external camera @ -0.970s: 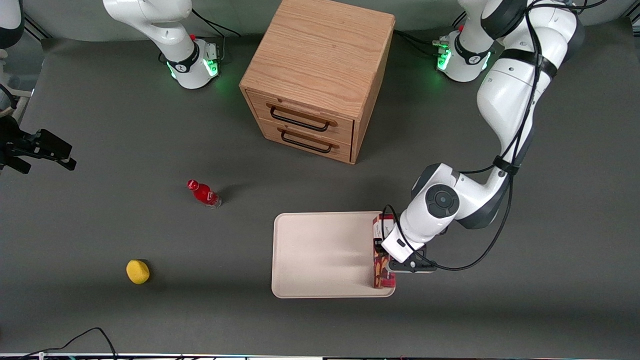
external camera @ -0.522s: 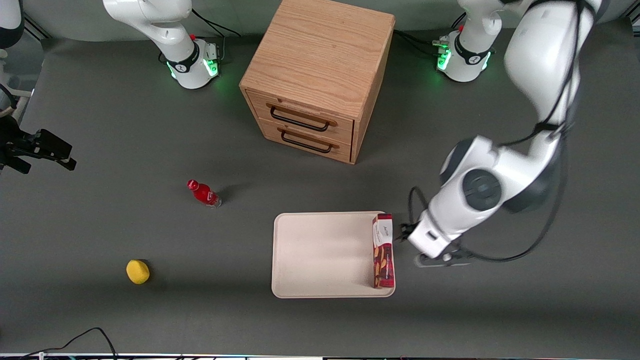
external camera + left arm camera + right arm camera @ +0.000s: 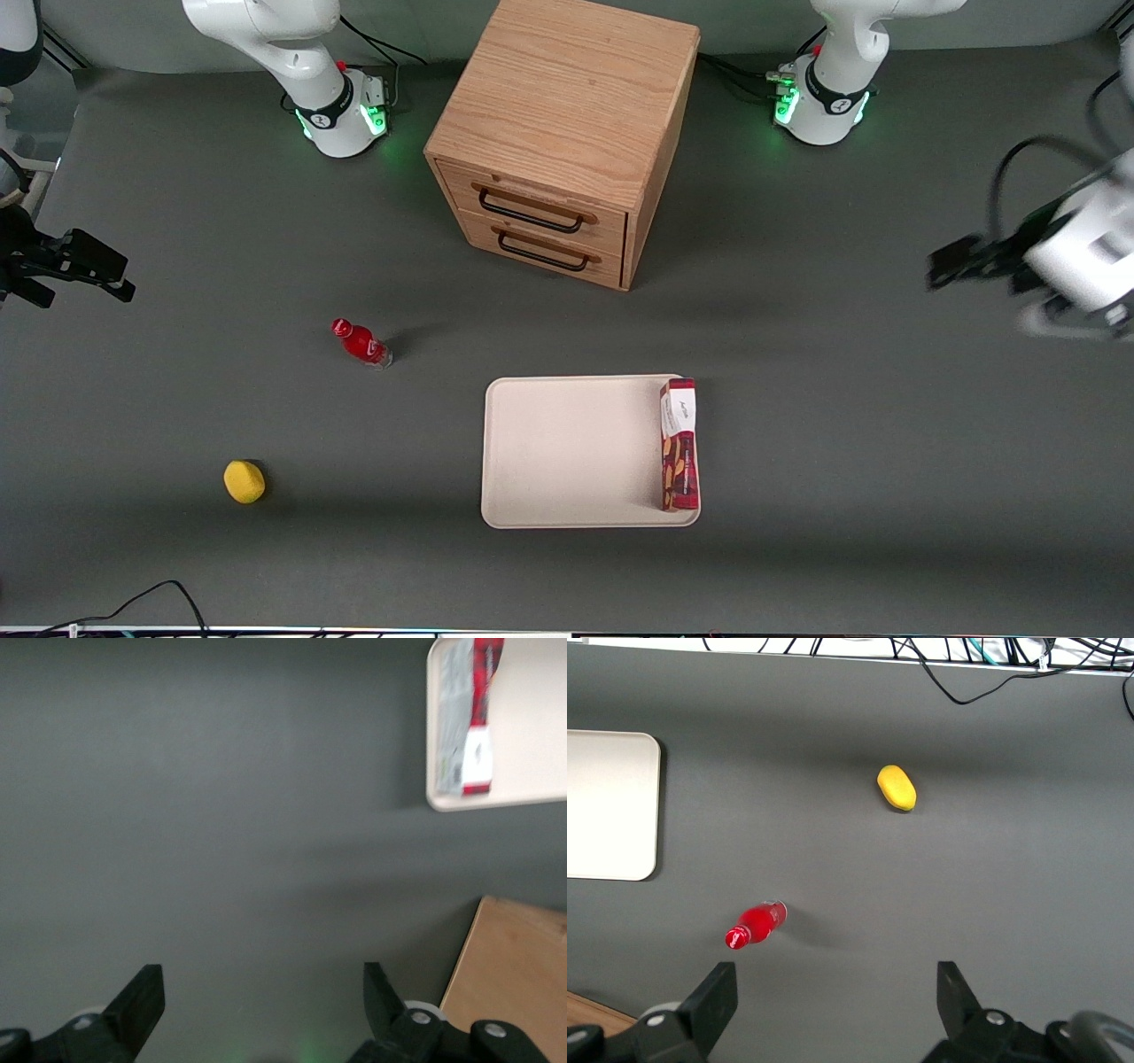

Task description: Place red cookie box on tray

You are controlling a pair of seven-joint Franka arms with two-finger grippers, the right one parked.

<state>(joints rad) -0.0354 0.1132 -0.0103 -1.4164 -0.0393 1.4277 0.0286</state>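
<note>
The red cookie box (image 3: 679,445) lies flat on the cream tray (image 3: 567,452), along the tray's rim at the working arm's end, its white label end pointing toward the cabinet. The left wrist view shows the box (image 3: 474,718) on the tray (image 3: 532,735) from a distance. My gripper (image 3: 955,262) hangs high above the bare mat, well away from the box, toward the working arm's end of the table. It is open (image 3: 261,988), with nothing between the fingers.
A wooden two-drawer cabinet (image 3: 567,133) stands farther from the camera than the tray. A small red bottle (image 3: 361,343) and a yellow lemon-like object (image 3: 244,481) lie toward the parked arm's end. A cable lies at the front edge.
My gripper has let go of the box, lifted off it and swung away toward the working arm's end of the table. The box stays where it was on the tray.
</note>
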